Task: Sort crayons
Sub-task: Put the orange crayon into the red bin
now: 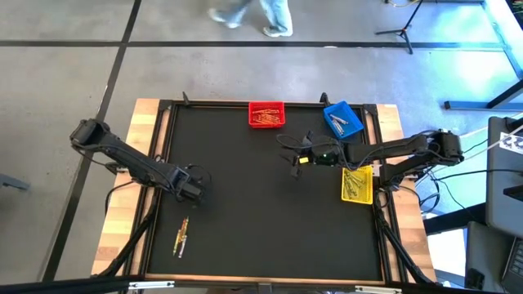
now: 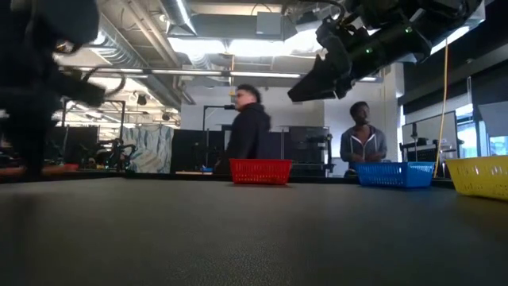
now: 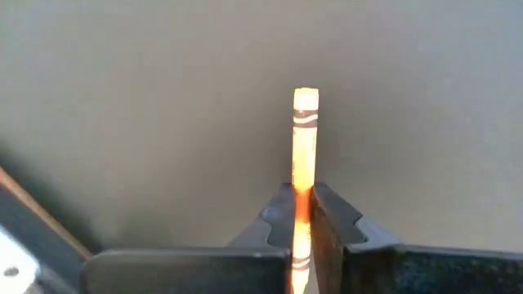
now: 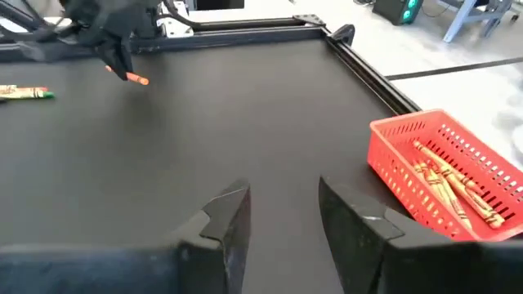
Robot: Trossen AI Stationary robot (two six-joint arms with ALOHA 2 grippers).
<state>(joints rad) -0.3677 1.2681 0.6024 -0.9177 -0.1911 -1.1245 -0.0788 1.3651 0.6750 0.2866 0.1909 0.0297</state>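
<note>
We found the left gripper point(image 1: 193, 189) clamped on an orange crayon point(image 3: 304, 155), held up off the black bench point(image 1: 245, 212) over its left half. In the left wrist view the fingers point(image 3: 331, 220) pinched the crayon partway along its length, so most of the stick projected forward past the tips; from the right wrist view the same orange crayon stuck out below the left gripper point(image 4: 114, 49), clear of the mat. We judged that grip suited carrying it to a bin and dropping it end first.

The right gripper point(image 4: 278, 216) hung above the bench's middle right, near the yellow bin point(image 1: 357, 184), its fingers point(image 4: 233, 220) spread apart with nothing between them. We took it to be waiting.

A few crayons still lay unsorted point(image 1: 181, 236) near the front-left corner of the bench, close together and roughly parallel. The rest we could see were in the bins: a pile of orange-red sticks in the red bin point(image 1: 266, 113) at the far edge, some pale ones in the blue bin point(image 1: 343, 119) beside it, and yellowish ones in the yellow bin. The bins sat along the far and right sides, probably so both arms could reach them. We judged the sorting nearly done, with the held orange crayon likely bound for the red bin.

Two people point(image 2: 252, 127) stood in the room behind.
</note>
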